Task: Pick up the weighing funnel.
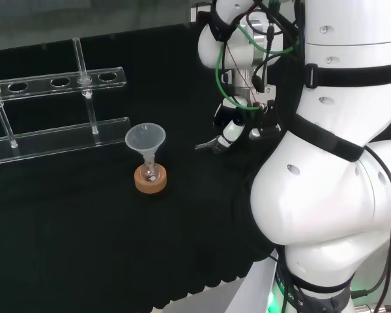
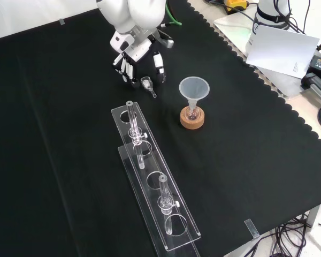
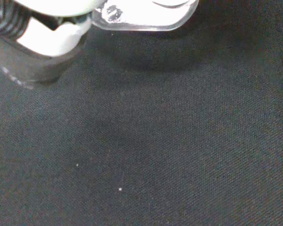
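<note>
While the hand [image 2: 134, 56] hangs low over the black cloth [image 2: 64, 134] near the top of the front view, its fingers [image 2: 127, 70] point down side by side and fairly straight, with the thumb [image 2: 159, 63] held apart from them to the right. The weighing funnel [image 2: 147, 84] sits in the gap between fingers and thumb, just below their tips, its short stem slanting down and to the right; whether any fingertip touches it, or whether it has left the cloth, I cannot tell. In the wrist view the clear weighing funnel [image 3: 146, 16] shows close against a white part of the hand [image 3: 52, 40], casting a soft shadow on the cloth [image 3: 155, 141]. In the head view the hand [image 1: 231, 130] is to the right of the funnel [image 1: 145, 138], which stands mouth up in a small flask [image 1: 150, 171] on a cork ring [image 1: 150, 182]. A clear rack [image 2: 150, 182] lies below the weighing funnel in the front view.
</note>
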Controlling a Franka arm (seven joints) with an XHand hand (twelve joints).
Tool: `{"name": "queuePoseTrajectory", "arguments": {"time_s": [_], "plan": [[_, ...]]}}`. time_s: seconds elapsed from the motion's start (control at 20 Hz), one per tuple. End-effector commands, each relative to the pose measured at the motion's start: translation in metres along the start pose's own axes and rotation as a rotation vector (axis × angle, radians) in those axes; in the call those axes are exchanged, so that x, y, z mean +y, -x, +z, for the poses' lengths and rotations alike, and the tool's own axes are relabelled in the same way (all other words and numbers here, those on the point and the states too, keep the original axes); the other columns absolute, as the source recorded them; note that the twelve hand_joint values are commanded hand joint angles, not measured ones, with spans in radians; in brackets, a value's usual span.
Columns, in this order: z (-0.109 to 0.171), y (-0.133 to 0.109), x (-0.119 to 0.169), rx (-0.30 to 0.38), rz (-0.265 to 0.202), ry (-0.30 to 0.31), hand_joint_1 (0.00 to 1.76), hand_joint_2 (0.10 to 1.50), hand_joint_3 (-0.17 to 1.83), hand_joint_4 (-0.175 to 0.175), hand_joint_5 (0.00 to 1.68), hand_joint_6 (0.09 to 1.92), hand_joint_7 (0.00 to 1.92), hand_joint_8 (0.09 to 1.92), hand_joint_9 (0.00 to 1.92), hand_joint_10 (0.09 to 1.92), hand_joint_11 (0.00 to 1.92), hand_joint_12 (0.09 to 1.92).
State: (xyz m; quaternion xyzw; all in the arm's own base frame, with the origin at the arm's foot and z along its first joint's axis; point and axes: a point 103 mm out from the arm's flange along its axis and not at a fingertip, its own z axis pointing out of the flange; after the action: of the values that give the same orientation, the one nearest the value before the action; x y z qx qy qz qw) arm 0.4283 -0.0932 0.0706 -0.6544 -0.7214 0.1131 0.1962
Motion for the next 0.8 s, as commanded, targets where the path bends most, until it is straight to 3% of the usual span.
{"name": "queuePoseTrajectory", "arguments": {"time_s": [0.05,0.55,0.8], "plan": [[0.008,-0.002,-0.006,0.021,0.009,0.058,0.91,0.52,0.72,0.126,0.87,0.44,0.98,0.39,0.65,0.43,0.04,1.52],[0.007,-0.002,0.004,0.035,0.017,0.070,0.92,0.53,0.73,0.130,0.90,0.48,0.99,0.40,0.67,0.43,0.05,1.52],[0.012,-0.001,0.010,0.004,-0.001,0.082,0.92,0.54,0.73,0.133,0.90,0.51,1.00,0.41,0.68,0.43,0.08,1.52]]}}
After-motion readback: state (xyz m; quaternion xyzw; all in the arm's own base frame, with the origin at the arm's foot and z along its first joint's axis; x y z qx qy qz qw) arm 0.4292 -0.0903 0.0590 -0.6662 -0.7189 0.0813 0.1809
